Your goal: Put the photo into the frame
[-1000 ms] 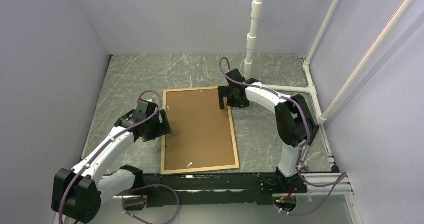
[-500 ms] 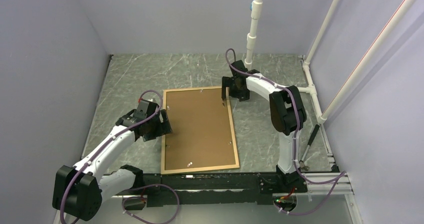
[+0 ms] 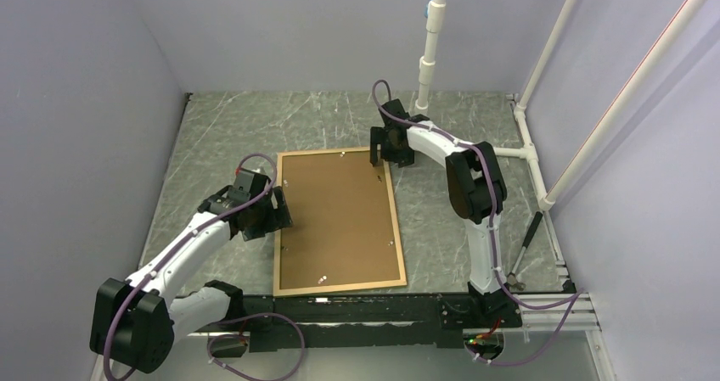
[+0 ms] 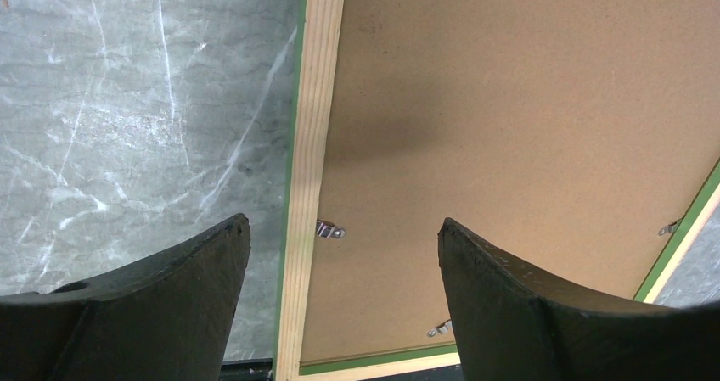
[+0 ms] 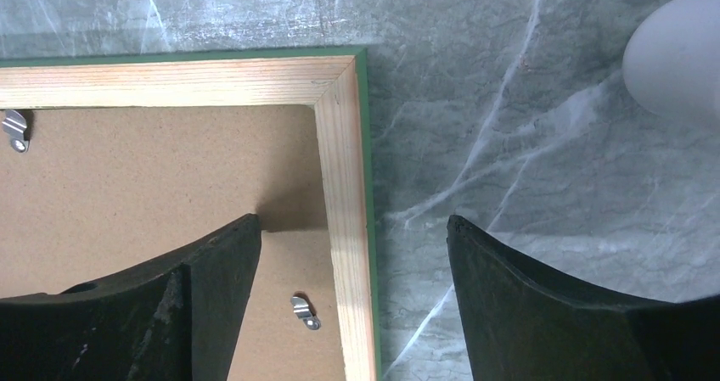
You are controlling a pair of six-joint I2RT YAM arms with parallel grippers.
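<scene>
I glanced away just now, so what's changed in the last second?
The right gripper moved farther from the bases, to the frame's far right corner. Its jaws are open astride the rail, holding nothing. The left gripper, the frame and the backing board stayed put.

Soft, even overhead light, faint shadows, crisp focus throughout.

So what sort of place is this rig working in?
Looks like a lab robot test cell, not a home or shop: plain lavender walls box in a marble-patterned tabletop, with white pipe scaffolding at the back and right.
</scene>
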